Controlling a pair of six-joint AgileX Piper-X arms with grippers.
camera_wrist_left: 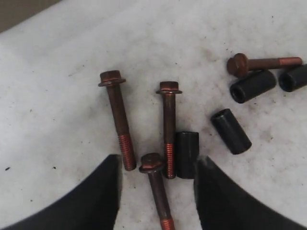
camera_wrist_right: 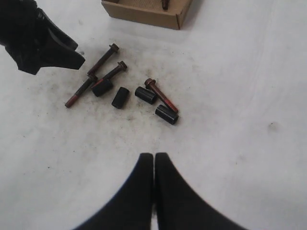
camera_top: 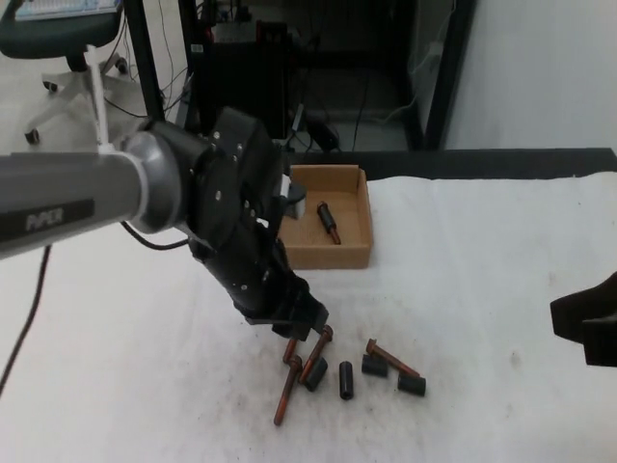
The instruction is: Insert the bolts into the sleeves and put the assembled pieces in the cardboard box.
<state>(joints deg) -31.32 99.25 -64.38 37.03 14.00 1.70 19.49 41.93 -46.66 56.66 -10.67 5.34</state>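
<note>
A: Both hands, what state?
B: Left hand (camera_wrist_left: pixel 157 165) spread, empty, above the bolts and sleeves; right hand (camera_wrist_right: pixel 154 155) clenched, well apart from them.
A: Farther out?
B: Loose bolts (camera_wrist_left: pixel 117 120), loose sleeves (camera_wrist_left: pixel 231 130) on the surface (camera_top: pixel 482 270); beyond, cardboard box (camera_top: pixel 328 257) holding an assembled piece (camera_top: pixel 330 223).

The white, smudged bench (camera_top: pixel 482 280) carries a cardboard box (camera_top: pixel 328 256). Just in front of the box's near wall, four copper-coloured bolts (camera_top: pixel 286 391) and four black sleeves (camera_top: pixel 346 380) lie flat in a loose cluster. One sleeve (camera_wrist_left: pixel 187 154) lies against a bolt (camera_wrist_left: pixel 169 124). The other sleeves lie close beside the bolts.
</note>
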